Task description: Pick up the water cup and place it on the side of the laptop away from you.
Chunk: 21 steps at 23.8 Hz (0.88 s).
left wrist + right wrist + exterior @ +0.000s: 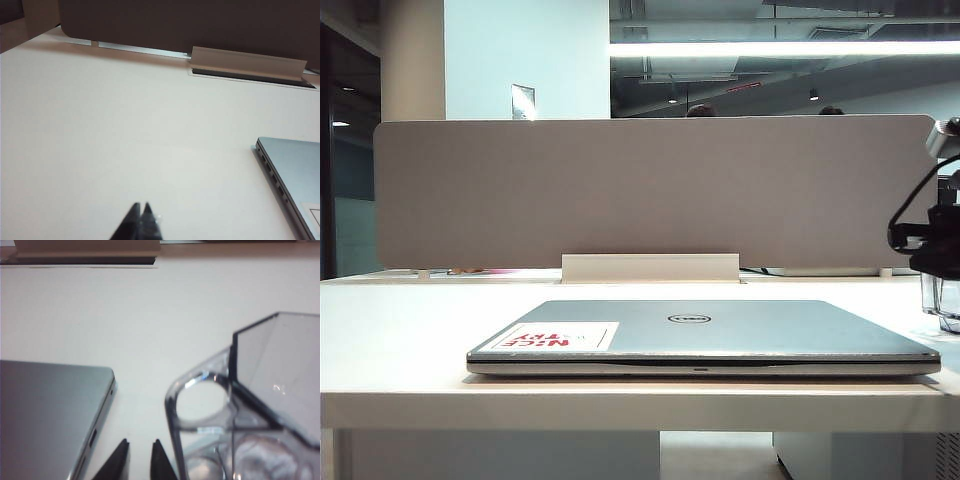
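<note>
Clearly right gripper (139, 460) narrowly parted, beside water cup (240, 440).

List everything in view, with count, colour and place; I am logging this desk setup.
laptop: one, silver-grey, lid closed, flat at the middle of the desk.
sticker: one, white with red letters, on the laptop lid.
water cup: one, clear, on the desk right of the laptop.
desk: one, white.
divider panel: one, grey, along the desk's far edge.
cable flap: one, white, behind the laptop.
left gripper: black, fingertips together, over bare desk left of the laptop.
right gripper: black, slightly parted, between laptop and cup, holding nothing.
</note>
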### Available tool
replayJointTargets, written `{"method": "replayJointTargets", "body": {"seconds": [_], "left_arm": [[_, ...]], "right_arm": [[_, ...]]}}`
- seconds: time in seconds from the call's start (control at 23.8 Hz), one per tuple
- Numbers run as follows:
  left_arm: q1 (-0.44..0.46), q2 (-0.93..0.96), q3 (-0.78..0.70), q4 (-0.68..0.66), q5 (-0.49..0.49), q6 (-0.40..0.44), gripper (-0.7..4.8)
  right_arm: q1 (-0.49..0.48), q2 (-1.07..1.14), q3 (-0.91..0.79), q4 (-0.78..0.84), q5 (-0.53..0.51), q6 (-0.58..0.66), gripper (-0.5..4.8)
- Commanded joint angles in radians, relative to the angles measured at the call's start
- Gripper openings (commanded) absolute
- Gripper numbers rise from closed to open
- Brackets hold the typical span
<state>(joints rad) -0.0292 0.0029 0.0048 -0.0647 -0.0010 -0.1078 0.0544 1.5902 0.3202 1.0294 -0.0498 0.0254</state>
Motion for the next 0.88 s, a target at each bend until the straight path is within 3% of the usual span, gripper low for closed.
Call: {"method": "replayJointTargets", "body": {"seconds": [0.04, 0.5, 0.71, 0.88], "left_arm": [[0.000, 0.001, 0.003, 0.010, 0.002, 0.003, -0.05], [0.000, 0.001, 0.003, 0.010, 0.002, 0.003, -0.05], [0.000, 0.001, 0.003, 0.010, 0.002, 0.003, -0.05], [0.000, 0.001, 0.003, 0.010, 0.002, 0.003, -0.06]], "right_arm": [[0.001, 0.026, 0.053, 0.014, 0.003, -0.005, 0.77], [0.001, 0.104, 0.108, 0.018, 0.051, -0.009, 0.75], [0.005, 0.098, 0.089, -0.033, -0.050, -0.008, 0.76], [0.008, 0.090, 0.050, -0.037, -0.060, -0.008, 0.75]]}}
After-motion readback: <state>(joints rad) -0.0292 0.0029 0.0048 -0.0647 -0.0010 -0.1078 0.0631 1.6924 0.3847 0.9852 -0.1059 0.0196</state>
